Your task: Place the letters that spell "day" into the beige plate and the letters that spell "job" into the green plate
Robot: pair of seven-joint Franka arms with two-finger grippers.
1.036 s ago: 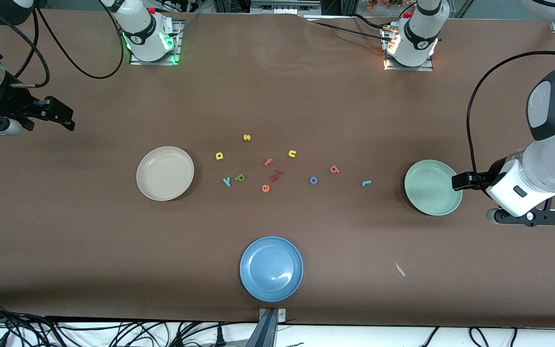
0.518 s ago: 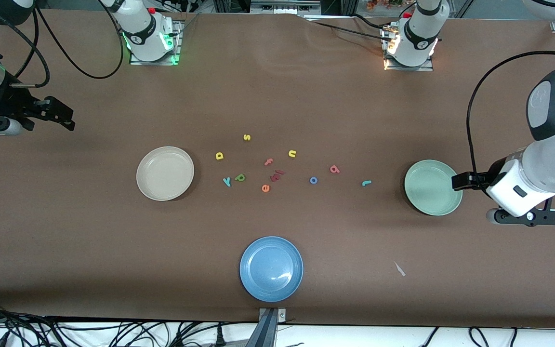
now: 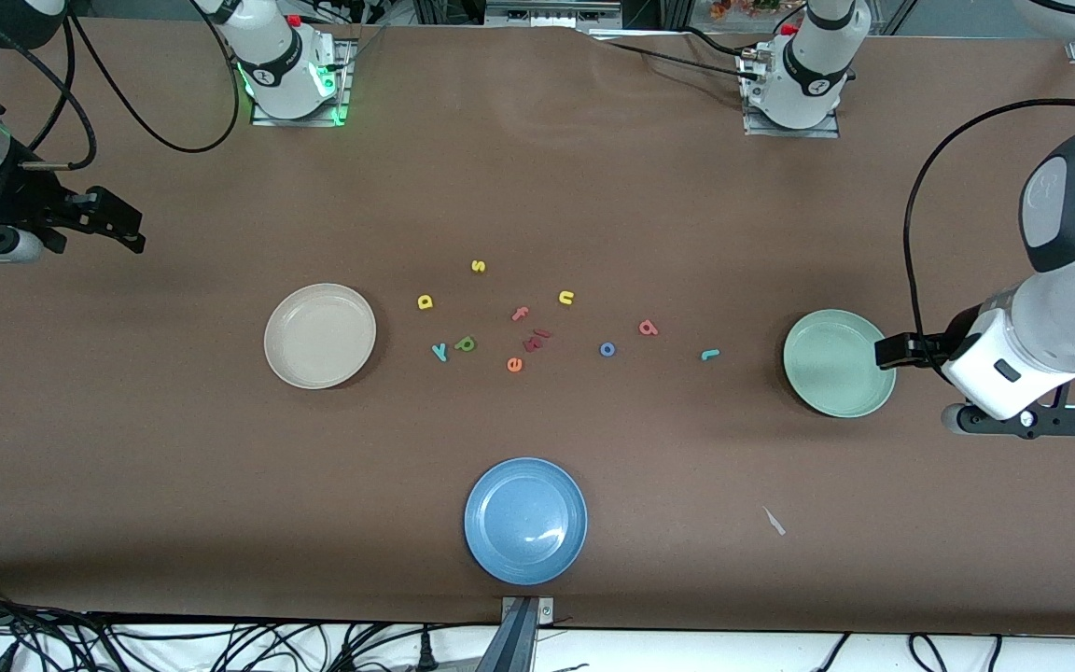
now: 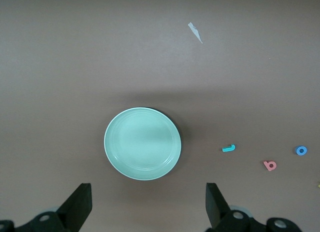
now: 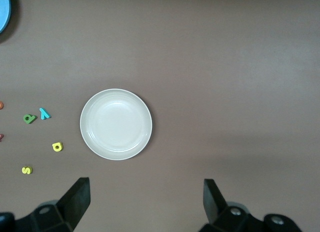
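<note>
The beige plate (image 3: 319, 336) (image 5: 116, 124) lies empty toward the right arm's end. Beside it on the table are the yellow d (image 3: 425, 301) (image 5: 57, 147), green a (image 3: 466, 344) (image 5: 29, 119) and teal y (image 3: 439, 352) (image 5: 44, 113). The green plate (image 3: 838, 363) (image 4: 142, 143) lies empty toward the left arm's end. The teal j (image 3: 709, 354) (image 4: 229, 149), red b (image 3: 649, 328) (image 4: 270, 165) and blue o (image 3: 607, 349) (image 4: 301, 151) lie near it. My left gripper (image 3: 901, 352) (image 4: 148, 194) hangs open beside the green plate. My right gripper (image 3: 113, 224) (image 5: 145, 189) waits open over bare table.
A blue plate (image 3: 525, 520) sits near the front edge. Between the two plates lie a yellow s (image 3: 478, 266), yellow n (image 3: 565, 298), pink f (image 3: 520, 314), orange e (image 3: 514, 364) and dark red bits (image 3: 536, 341). A pale scrap (image 3: 774, 521) lies nearer the front camera than the green plate.
</note>
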